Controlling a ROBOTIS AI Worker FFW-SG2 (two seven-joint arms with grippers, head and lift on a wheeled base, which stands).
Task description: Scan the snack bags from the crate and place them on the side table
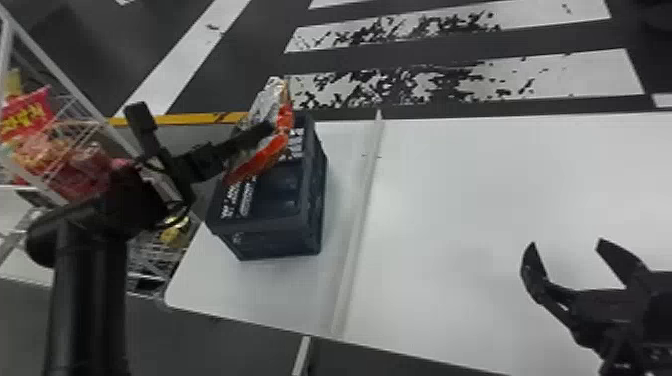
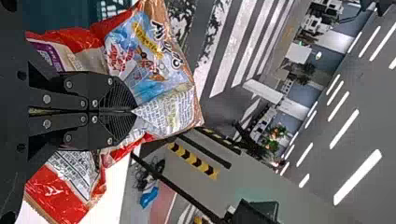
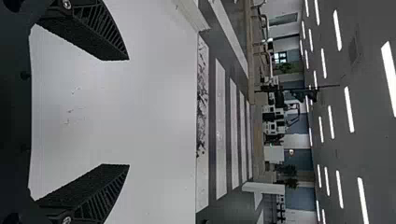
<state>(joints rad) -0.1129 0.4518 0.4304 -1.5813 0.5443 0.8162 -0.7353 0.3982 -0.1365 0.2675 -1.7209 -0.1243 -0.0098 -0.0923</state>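
Note:
My left gripper (image 1: 272,129) is over the dark blue crate (image 1: 280,245), shut on an orange and silver snack bag (image 1: 267,155) that stands up above the crate's far part. In the left wrist view the left gripper (image 2: 133,111) has its fingers pressed together on the crinkled bag (image 2: 154,65), which shows a blue label and white printed patches. Toward the right of the white table (image 1: 475,175), my right gripper (image 1: 565,245) stands open with nothing between its fingers. The right wrist view has this gripper (image 3: 128,112) wide apart above the white surface.
A white wire basket (image 1: 65,95) with several snack bags (image 1: 27,117) is at the left, behind and beside the left arm. A raised white strip (image 1: 357,225) crosses the table just right of the crate.

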